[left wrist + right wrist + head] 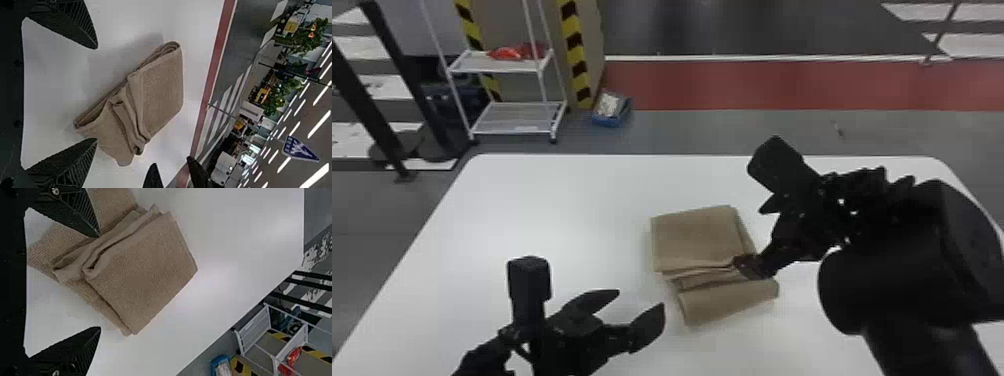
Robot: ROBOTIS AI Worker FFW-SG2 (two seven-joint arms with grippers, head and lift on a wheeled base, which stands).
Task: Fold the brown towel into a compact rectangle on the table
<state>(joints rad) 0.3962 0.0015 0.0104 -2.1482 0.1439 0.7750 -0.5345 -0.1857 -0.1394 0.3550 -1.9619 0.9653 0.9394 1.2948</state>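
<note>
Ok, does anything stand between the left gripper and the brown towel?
Nothing visible does; just tabletop runs from the open left gripper to the brown towel. At the towel's right side, though, the right gripper hangs open with one finger over the folds, and might crowd a reach across.

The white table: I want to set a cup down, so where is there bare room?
The table is bare left of the brown towel, beyond the left gripper, out to its left edge, and between the towel and the far edge. It is crowded right of the towel, under the right arm, and at the near left, around the left gripper.
</note>
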